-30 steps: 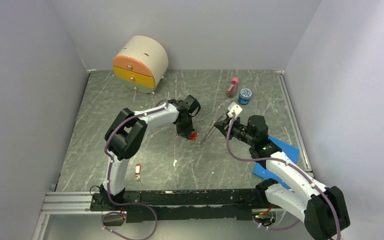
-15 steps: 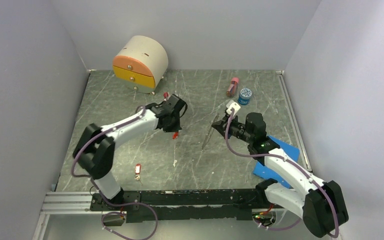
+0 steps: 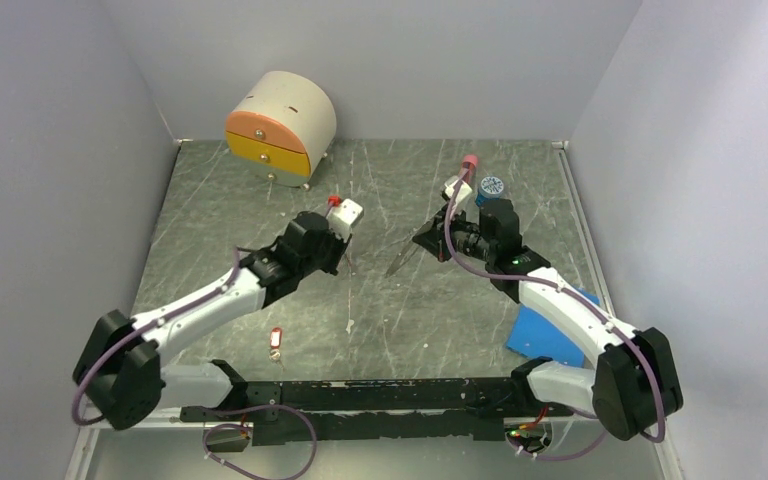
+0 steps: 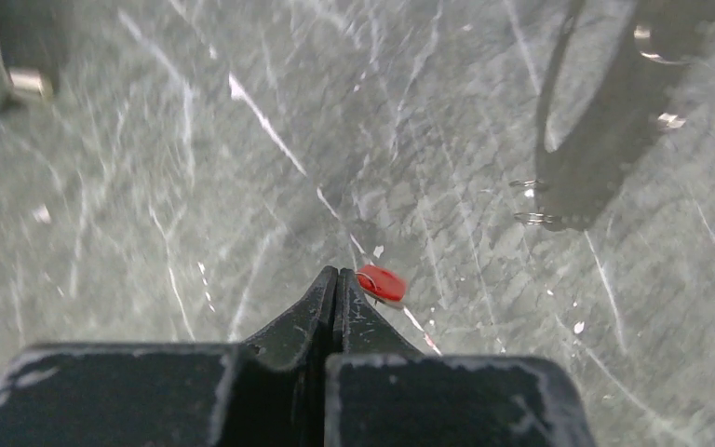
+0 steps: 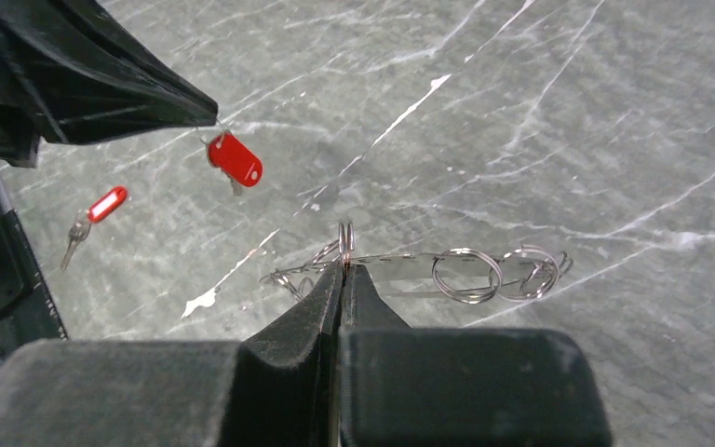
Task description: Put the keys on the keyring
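Two pairs of jaws are pressed fully together, each on its half of the job. The left gripper [image 4: 335, 279] pinches at its very tips a small, thin metal, red-tagged key [image 4: 382, 284]. The oblong plastic tag dangles free just beyond the fingertips. That view is blurred, so I can only say the grip seems to fall on the little loop or key head, not on the tag itself. Held so, the part meant for threading is probably left exposed. The right gripper [image 5: 343, 270] is closed on the wire of the keyring [image 3: 407, 256], a large hoop of thin silvery metal seen nearly edge-on from its own wrist. A couple of small silver split rings [image 5: 466, 275] sit along the wire beside the jaws. The hoop is lifted off the grey marbled tabletop [image 3: 220, 200] and slanted toward the left arm, which I judge is meant to offer the wire as a steady target. Key and hoop are near but apart, so the threading is not yet done. A second red-tagged key [image 3: 276, 342], bearing a white label, lies flat near the arm bases, well apart from both grippers, presumably awaiting its turn. At the far edge stand a round cream drawer box [image 3: 282, 125], a pink bottle [image 3: 469, 162] and a blue-lidded jar [image 3: 491, 186], none of them involved.
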You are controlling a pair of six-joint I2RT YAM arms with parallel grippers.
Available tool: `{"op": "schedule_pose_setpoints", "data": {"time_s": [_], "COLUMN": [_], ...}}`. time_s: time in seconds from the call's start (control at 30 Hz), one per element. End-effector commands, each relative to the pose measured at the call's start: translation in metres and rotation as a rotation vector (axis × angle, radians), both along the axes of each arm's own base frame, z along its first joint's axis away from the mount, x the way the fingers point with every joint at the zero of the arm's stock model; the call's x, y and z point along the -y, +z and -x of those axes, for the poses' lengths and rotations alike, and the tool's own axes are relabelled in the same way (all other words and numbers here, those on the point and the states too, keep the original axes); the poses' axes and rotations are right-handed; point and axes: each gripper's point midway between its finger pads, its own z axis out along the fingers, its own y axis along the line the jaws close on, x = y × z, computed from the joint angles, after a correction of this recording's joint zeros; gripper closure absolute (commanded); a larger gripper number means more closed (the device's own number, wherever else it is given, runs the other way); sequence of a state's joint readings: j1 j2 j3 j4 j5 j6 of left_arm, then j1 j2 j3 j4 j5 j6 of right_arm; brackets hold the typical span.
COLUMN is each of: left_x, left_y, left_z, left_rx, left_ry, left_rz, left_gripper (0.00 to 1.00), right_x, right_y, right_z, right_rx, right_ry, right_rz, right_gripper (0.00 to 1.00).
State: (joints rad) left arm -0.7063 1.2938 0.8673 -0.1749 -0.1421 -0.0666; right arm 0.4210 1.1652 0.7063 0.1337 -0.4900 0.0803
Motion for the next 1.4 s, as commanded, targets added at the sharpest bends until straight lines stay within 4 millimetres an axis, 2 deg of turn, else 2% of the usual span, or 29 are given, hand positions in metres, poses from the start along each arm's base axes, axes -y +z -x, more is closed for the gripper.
{"op": "schedule_pose_setpoints", "data": {"time_s": [0.0, 0.27, 0.57, 0.73, 0.97, 1.13, 1.37], "left_x": [0.021, 0.018, 0.019, 0.022, 0.03, 0.032, 0.039], "left_y": [0.068, 0.073, 0.064, 0.073, 0.091, 0.087, 0.087], "left_z": [-0.006, 0.009, 0.015, 0.018, 0.038, 0.05, 0.063], "left_rx": [0.359, 0.396, 0.303, 0.367, 0.506, 0.572, 0.635], "left_ry": [-0.233, -0.334, -0.451, -0.519, -0.672, -0.741, -0.789], "left_rz": [0.059, 0.006, 0.227, 0.229, 0.242, 0.218, 0.171], "left_gripper": [0.97, 0.97, 0.97, 0.97, 0.97, 0.97, 0.97], "right_x": [-0.014, -0.03, -0.041, -0.057, -0.083, -0.095, -0.102], "right_y": [0.028, 0.029, 0.02, 0.015, 0.009, 0.014, 0.016], "right_z": [0.005, 0.025, 0.038, 0.057, 0.078, 0.087, 0.091], "right_rx": [0.028, 0.015, -0.033, -0.045, -0.065, -0.071, -0.078], "right_ry": [0.106, 0.261, 0.368, 0.487, 0.61, 0.67, 0.708], "right_rz": [-0.038, -0.059, -0.044, -0.008, -0.008, -0.036, -0.052], "right_gripper": [1.0, 1.0, 1.0, 1.0, 1.0, 1.0, 1.0]}}
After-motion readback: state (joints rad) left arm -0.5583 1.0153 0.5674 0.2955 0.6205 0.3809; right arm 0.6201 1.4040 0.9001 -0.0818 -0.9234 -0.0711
